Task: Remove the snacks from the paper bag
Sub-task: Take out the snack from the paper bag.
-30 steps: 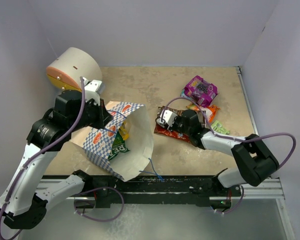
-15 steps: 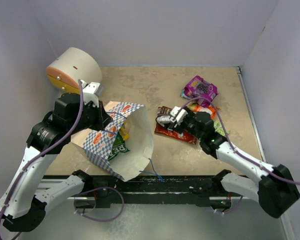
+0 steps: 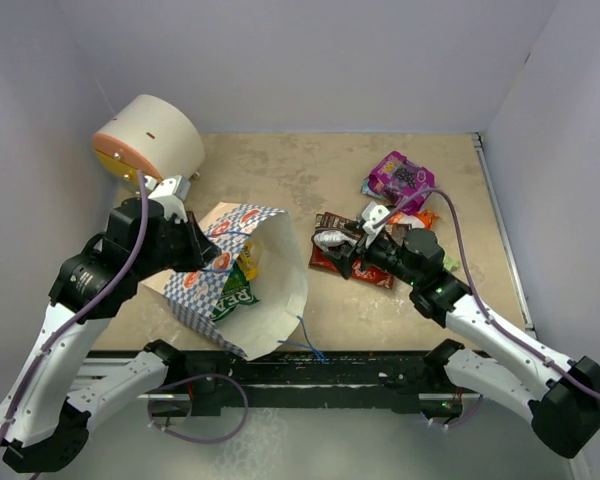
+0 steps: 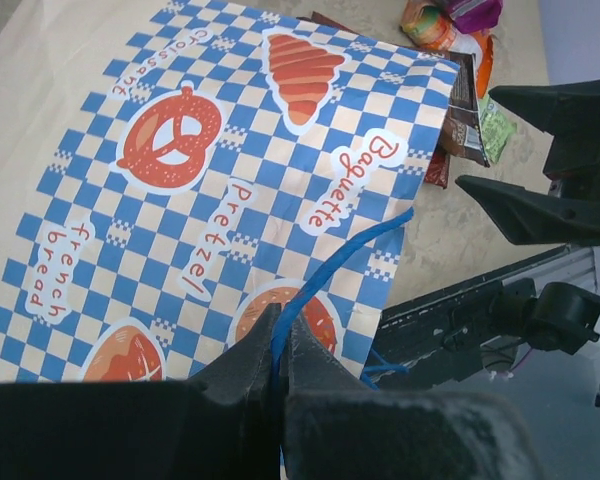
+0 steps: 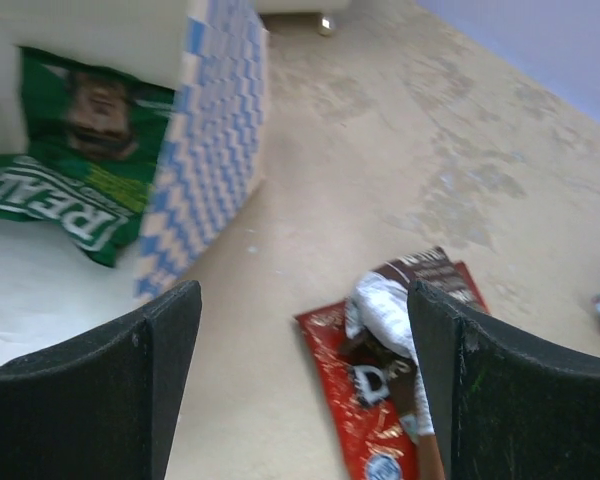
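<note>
The left jaws are pinched together on the thin blue cord handle (image 4: 345,258) of the paper bag (image 3: 280,290), against the bag's chequered side. The right jaws stand wide apart, gripping nothing, just right of the bag's mouth and over a flat red Doritos bag (image 5: 325,340) lying on the mottled beige counter (image 3: 300,180).

The paper bag lies on its side. It is stiff white paper with a blue-and-white chequered band printed with pretzels and baguettes, and its cream inside opens toward the right. In it lie a large glossy, crinkled green bag (image 3: 236,293) and a yellow packet (image 3: 248,257) beside it. Farther right of the bag sit a purple pouch (image 3: 401,176) and an orange packet (image 3: 421,217), both crumpled foil.
</note>
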Controlling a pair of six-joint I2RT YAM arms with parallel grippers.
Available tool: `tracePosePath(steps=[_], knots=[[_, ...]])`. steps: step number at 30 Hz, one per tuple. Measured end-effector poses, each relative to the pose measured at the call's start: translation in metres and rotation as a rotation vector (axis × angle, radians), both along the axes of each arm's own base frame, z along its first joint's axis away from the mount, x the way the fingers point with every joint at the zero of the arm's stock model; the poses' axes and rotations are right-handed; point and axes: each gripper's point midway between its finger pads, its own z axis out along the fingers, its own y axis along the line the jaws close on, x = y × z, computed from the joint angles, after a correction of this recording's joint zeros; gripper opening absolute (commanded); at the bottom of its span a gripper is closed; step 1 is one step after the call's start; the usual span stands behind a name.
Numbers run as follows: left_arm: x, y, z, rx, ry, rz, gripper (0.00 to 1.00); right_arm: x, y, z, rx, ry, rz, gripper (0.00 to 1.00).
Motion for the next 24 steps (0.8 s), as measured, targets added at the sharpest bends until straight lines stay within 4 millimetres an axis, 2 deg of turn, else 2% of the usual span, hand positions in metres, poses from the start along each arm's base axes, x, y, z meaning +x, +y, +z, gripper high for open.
tracePosePath(steps=[4,6,9,14,16,22,24], knots=[[-0.009,0.001,-0.016,-0.032,0.083,0.045,0.00,-0.020,0.024,0.013,0.041,0.011,0.091,0.85],[-0.013,0.001,-0.022,-0.044,0.115,0.059,0.00,-0.039,0.043,0.017,0.044,0.010,0.167,0.85],[-0.021,0.001,-0.029,-0.061,0.169,0.075,0.00,-0.061,0.063,0.015,0.049,0.025,0.257,0.85],[-0.030,0.003,-0.032,-0.080,0.206,0.093,0.00,-0.080,0.088,0.012,0.078,0.036,0.335,0.86],[-0.034,0.005,-0.032,-0.083,0.214,0.100,0.00,-0.085,0.101,0.005,0.074,0.044,0.358,0.86],[-0.043,0.012,-0.034,-0.080,0.231,0.118,0.00,-0.106,0.141,-0.037,-0.001,0.119,0.419,0.85],[-0.044,0.013,-0.034,-0.084,0.232,0.127,0.00,-0.113,0.152,-0.043,-0.008,0.137,0.428,0.85]])
